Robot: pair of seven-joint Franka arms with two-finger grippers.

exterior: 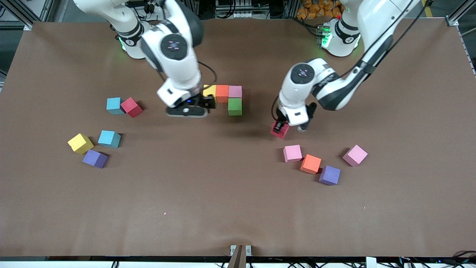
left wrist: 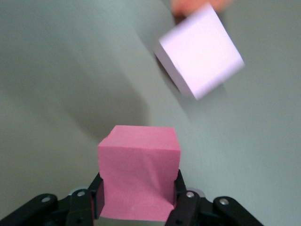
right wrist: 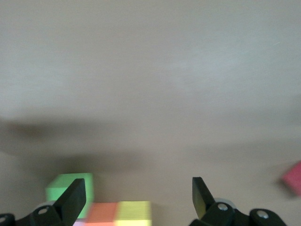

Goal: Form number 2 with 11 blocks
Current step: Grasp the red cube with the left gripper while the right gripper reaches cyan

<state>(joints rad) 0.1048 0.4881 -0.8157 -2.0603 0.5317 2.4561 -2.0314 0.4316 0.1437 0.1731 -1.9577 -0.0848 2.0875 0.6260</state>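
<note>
Purple block (exterior: 329, 175) sits closest to the camera, touching an orange one (exterior: 311, 163). Left gripper (exterior: 281, 127) pinches a red block (exterior: 279, 130) above the table near them. Right gripper (exterior: 187, 111), fingers spread wide, hovers beside the started number 2 (exterior: 227, 97): yellow, orange, pink in a row, green below the pink

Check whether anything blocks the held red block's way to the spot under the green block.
Nothing visible does. The left gripper holds the red block above bare table; the green block lies toward the right arm's end. The open right gripper hovers beside the row.
</note>
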